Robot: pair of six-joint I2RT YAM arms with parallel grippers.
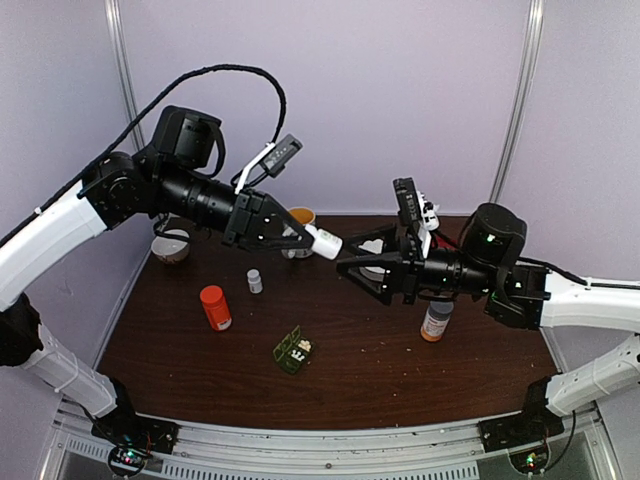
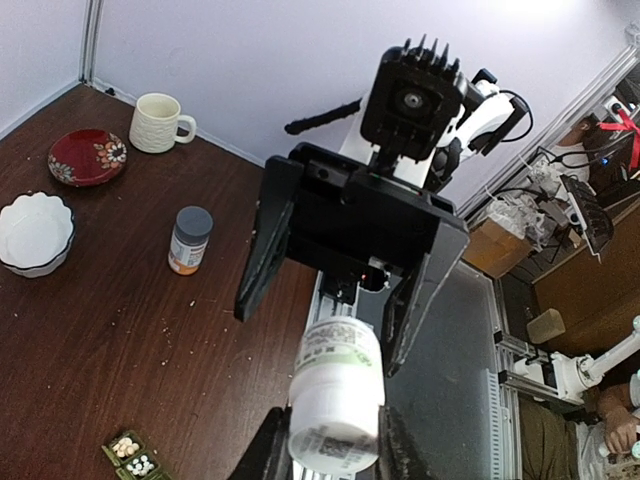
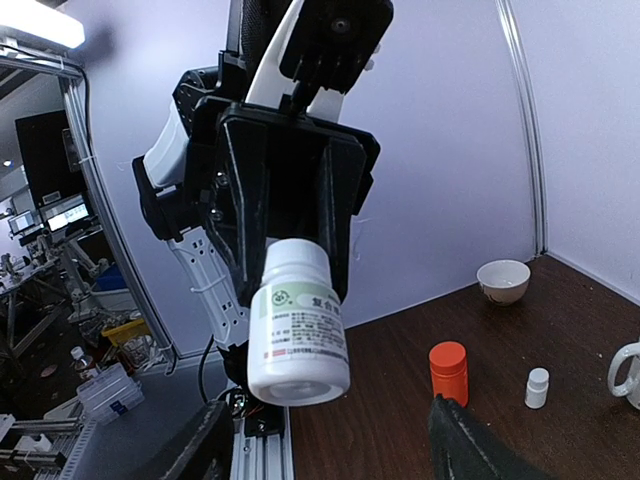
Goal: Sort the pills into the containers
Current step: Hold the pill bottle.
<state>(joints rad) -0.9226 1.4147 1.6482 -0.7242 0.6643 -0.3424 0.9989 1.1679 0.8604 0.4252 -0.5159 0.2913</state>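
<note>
My left gripper (image 1: 305, 238) is shut on a white pill bottle (image 1: 326, 243) and holds it in the air over the table's middle. The bottle's base points at my right gripper (image 1: 347, 268), which is open and empty just in front of it, not touching. In the left wrist view the bottle (image 2: 335, 400) sits between my own fingers, facing the open right gripper (image 2: 322, 338). In the right wrist view the bottle (image 3: 297, 320) is just in front of my open right gripper (image 3: 335, 448). The dark green pill box (image 1: 293, 350) lies open on the table with white pills inside; it also shows in the left wrist view (image 2: 130, 456).
An orange bottle (image 1: 215, 307) and a tiny white bottle (image 1: 255, 281) stand left of centre. A grey-capped bottle (image 1: 436, 321) stands under the right arm. A bowl (image 1: 171, 246), a mug (image 1: 300, 217) and a white bowl (image 1: 372, 246) sit along the back.
</note>
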